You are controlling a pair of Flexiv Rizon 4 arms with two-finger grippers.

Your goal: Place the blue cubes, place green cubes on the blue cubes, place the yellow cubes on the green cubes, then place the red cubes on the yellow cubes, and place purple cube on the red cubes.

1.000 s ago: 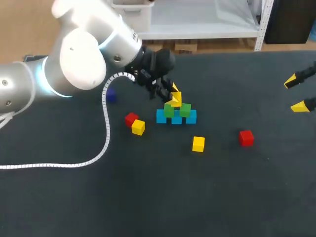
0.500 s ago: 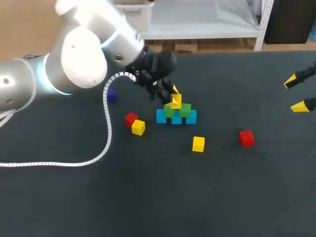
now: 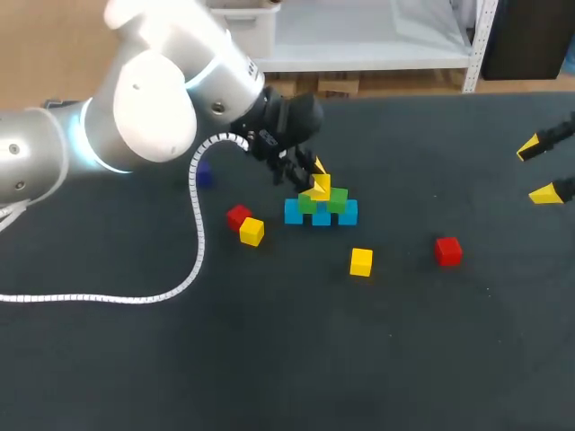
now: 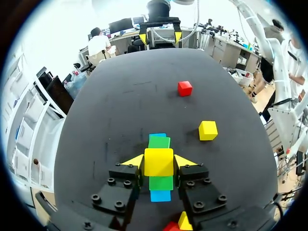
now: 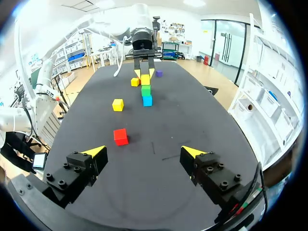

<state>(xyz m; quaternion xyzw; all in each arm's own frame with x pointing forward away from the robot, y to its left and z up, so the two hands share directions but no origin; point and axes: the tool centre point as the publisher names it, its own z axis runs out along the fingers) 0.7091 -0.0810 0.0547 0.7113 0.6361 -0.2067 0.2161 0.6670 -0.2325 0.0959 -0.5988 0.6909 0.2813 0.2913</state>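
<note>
A yellow cube [image 4: 158, 162] is clamped between the fingers of the left gripper [image 4: 158, 159], directly over the green cubes [image 4: 159, 142]. Whether it rests on them cannot be told. The blue cubes [image 3: 321, 214] beneath are largely hidden in the left wrist view. The purple cube [image 3: 203, 175] is partly covered by the cable [image 3: 193, 224]. The right gripper [image 5: 144, 152] is spread apart near the table [image 3: 404, 359] edge.

Robotics lab: black test table [image 3: 269, 359], metal shelving [image 3: 359, 40], desks [image 4: 226, 48], monitors [image 4: 120, 24].
</note>
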